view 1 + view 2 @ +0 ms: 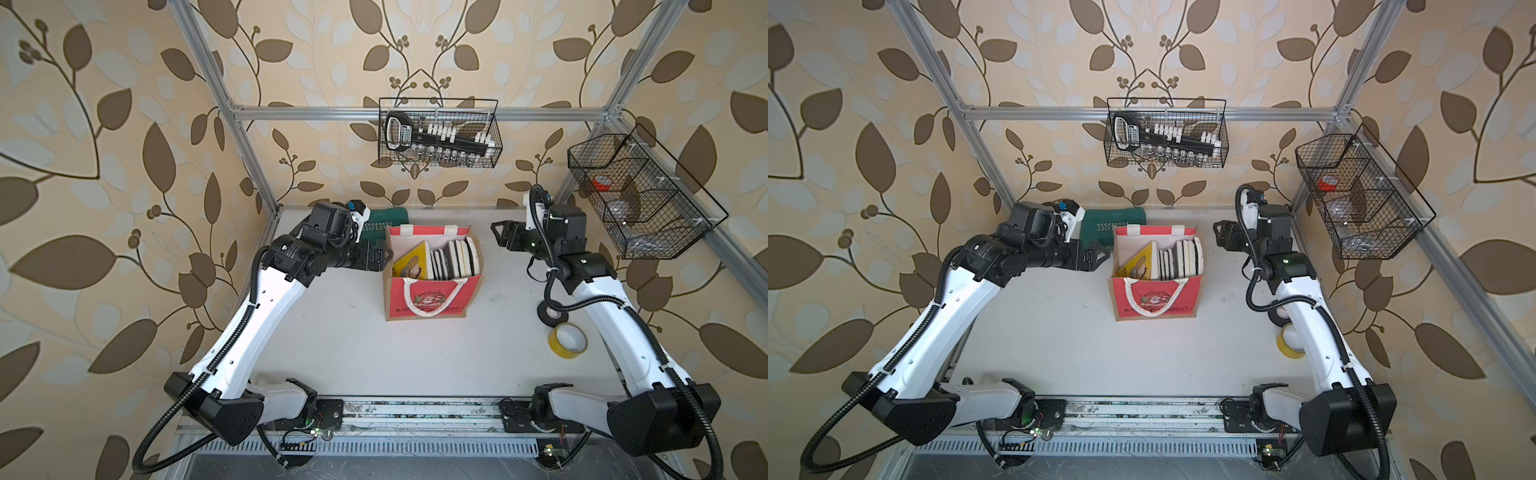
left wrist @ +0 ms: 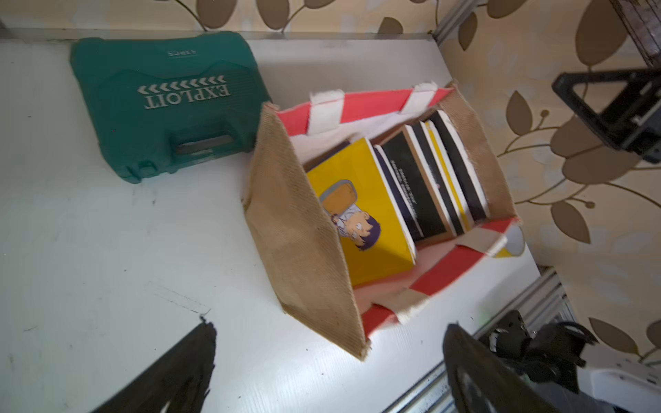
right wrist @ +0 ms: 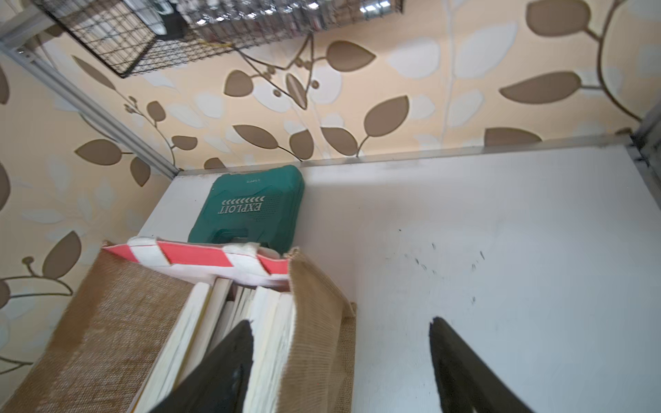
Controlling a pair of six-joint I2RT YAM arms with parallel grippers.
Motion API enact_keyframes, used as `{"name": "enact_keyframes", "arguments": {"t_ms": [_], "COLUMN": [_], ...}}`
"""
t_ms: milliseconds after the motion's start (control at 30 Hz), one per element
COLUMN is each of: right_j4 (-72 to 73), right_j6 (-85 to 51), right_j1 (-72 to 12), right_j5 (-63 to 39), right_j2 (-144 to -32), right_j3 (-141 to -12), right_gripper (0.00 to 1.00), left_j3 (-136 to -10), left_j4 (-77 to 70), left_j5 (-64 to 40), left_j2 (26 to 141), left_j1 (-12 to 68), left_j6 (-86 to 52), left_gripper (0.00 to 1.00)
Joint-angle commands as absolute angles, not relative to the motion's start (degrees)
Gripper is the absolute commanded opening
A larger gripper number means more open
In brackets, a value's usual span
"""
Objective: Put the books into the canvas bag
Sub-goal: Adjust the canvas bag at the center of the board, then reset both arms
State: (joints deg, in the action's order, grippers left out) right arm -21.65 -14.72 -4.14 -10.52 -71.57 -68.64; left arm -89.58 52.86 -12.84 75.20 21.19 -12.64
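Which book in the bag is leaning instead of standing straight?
The yellow book with the cartoon boy tilts across the empty end of the bag; the other books stand upright, packed together.

White arm links (image 1: pixel 266 316), black joints (image 1: pixel 291 253), black corrugated cables (image 1: pixel 548 289)

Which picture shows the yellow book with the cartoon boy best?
The left wrist view: the yellow book faces that camera, boy and all. In both top views it is only a small slanted yellow piece. The right wrist view shows just page edges.
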Motion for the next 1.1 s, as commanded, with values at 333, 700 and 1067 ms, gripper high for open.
{"name": "enact_keyframes", "arguments": {"t_ms": [333,700,1067], "right_j4": [10.31,35.1,47.68], "right_j6": [-4.72,-2.55,-1.5], "right_j1": [-3.4,-3.29,-2.78], "right_j5": [6.55,7.21,10.91], "right_j2": [-70.14,-77.55,-81.89], "right_j3": [-41.67,-28.64,-22.19], "right_gripper": [0.91,0.99,0.99], "left_j3": [-90.39,-64.48,-51.33], "left_j4": [48.79,20.15,-0.42], "left_j5": [2.49,17.77,22.93], "left_j2": [85.61,79.0,85.12], "left_j1": [4.41,2.95,2.72], "left_j6": [-17.68,-15.03,-16.88], "left_gripper": [0.99,0.99,0.99]}}
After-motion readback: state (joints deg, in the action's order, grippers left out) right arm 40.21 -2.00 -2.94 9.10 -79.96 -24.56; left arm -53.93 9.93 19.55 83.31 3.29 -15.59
